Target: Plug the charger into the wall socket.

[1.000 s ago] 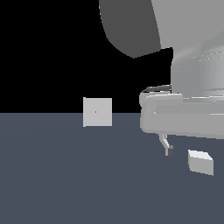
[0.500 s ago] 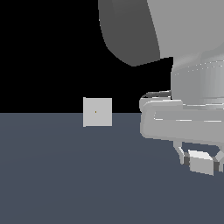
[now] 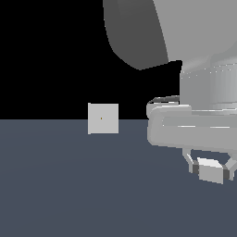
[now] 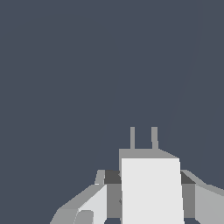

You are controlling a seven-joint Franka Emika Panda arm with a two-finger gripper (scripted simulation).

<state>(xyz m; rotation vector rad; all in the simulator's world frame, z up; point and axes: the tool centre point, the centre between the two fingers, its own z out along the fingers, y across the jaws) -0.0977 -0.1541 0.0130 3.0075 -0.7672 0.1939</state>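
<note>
The charger (image 3: 209, 169) is a small white-grey block resting on the dark floor at the exterior view's right. My gripper (image 3: 211, 172) stands over it with a dark-padded finger against each side, shut on it. In the wrist view the charger (image 4: 151, 192) fills the gap between the fingers (image 4: 113, 188), and its two prongs stick out ahead. The wall socket (image 3: 102, 118), a flat pale-grey upright panel with a tiny dark dot at its centre, stands well off toward the exterior view's left and farther back. It does not show in the wrist view.
The arm's large grey body (image 3: 199, 92) fills the upper right of the exterior view. Flat dark grey floor (image 3: 69, 185) stretches between the charger and the socket panel.
The gripper has come down from above and beside the charger, and its fingers now bracket the block. The charger itself has shifted slightly with the gripper.
</note>
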